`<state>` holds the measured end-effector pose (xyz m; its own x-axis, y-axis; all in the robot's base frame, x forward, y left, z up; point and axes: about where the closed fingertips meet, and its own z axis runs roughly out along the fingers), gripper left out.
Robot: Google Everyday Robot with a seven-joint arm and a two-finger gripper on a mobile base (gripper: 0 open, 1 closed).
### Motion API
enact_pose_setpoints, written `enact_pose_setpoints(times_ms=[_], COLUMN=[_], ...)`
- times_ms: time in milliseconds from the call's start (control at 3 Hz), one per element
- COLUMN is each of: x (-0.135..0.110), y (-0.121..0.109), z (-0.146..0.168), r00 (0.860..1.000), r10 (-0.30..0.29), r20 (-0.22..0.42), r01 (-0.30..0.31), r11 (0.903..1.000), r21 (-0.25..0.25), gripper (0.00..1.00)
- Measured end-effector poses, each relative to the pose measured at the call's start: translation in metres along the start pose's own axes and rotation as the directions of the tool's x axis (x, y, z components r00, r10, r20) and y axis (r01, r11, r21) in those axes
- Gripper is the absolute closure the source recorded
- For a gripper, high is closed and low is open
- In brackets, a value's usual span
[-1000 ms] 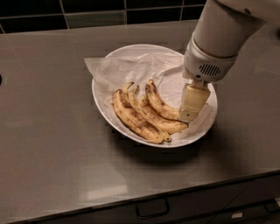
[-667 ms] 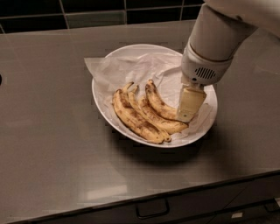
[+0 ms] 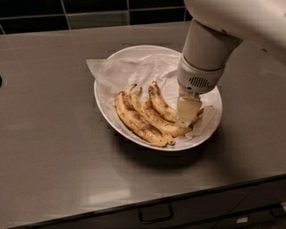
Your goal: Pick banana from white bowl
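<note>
The white bowl [image 3: 138,49] sits on a grey counter, lined with crumpled white paper [image 3: 134,71]. Four speckled bananas lie side by side in it. The banana [image 3: 161,106] is the rightmost one: short, plump and curved, with its dark stem end pointing to the back. Three longer bananas [image 3: 138,120] lie to its left. My gripper [image 3: 187,112] reaches down from the upper right, its pale tip over the near end of the banana. That end is hidden behind it. The wide arm housing [image 3: 203,58] covers the bowl's right side.
The grey counter [image 3: 53,147] stretches to the left and the front of the bowl. A dark tiled wall [image 3: 89,13] runs along the back. The counter's front edge has a drawer with a handle [image 3: 155,214] below it.
My gripper has moved down inside the bowl, onto the near end of the rightmost banana. The bananas and the bowl have not moved.
</note>
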<state>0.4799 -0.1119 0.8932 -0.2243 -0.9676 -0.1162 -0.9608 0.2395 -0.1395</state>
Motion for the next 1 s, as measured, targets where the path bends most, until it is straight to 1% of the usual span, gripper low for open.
enact_pose_setpoints(times_ms=[333, 1000], x=[-0.0015, 0.0028], y=[-0.0016, -0.0014], z=[0.0199, 0.0283], r00=[1.000, 1.000], r10=[-0.006, 0.008], r20=[-0.003, -0.015], r01=[0.006, -0.009], r11=[0.9997, 0.9997], r21=[-0.024, -0.025], gripper=[0.38, 0.36])
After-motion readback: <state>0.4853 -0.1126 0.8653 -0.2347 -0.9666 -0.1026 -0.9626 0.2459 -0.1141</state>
